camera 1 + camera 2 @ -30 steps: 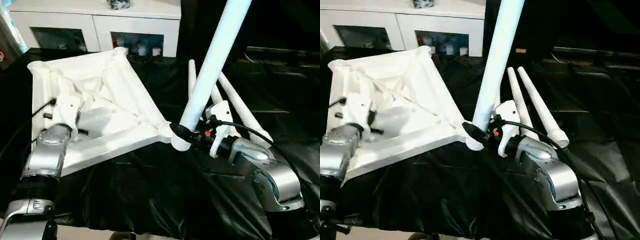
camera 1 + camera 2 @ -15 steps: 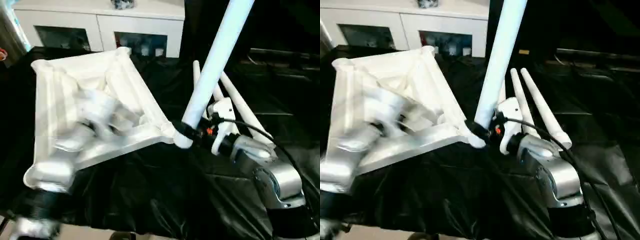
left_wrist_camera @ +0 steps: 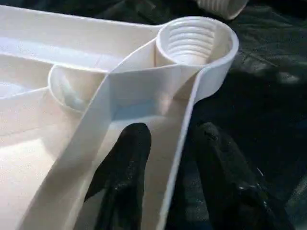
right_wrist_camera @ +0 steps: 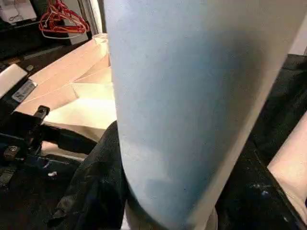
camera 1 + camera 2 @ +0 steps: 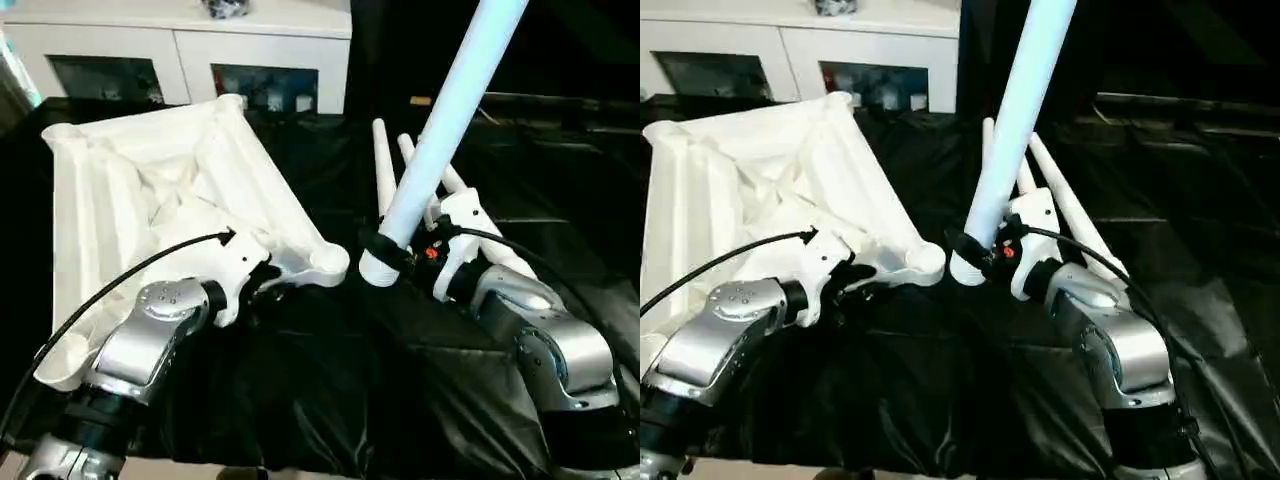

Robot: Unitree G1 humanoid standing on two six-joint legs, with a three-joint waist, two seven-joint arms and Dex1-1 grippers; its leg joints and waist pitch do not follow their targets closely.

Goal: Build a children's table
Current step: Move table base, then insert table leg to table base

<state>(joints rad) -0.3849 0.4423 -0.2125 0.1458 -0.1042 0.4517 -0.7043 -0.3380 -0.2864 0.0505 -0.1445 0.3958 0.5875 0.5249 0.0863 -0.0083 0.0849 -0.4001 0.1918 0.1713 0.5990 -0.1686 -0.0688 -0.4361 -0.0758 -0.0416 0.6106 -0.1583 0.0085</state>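
The children's table top lies upside down on the left, ribbed underside up. Its near right corner socket faces up and holds nothing. My left gripper is open. Its fingers straddle the top's rim wall just short of that socket, one inside and one outside, with a gap on each side. My right gripper is shut on a white leg near its threaded end. The leg rises steeply up and to the right. Its end hangs a little right of the socket.
More white legs lie side by side on the black cloth behind my right gripper. A white cabinet with glass doors stands along the back. A black cable loops over my left forearm.
My left arm has swung right, from the middle of the table top to the rim by the near right corner socket. My right gripper still holds the leg beside that socket.
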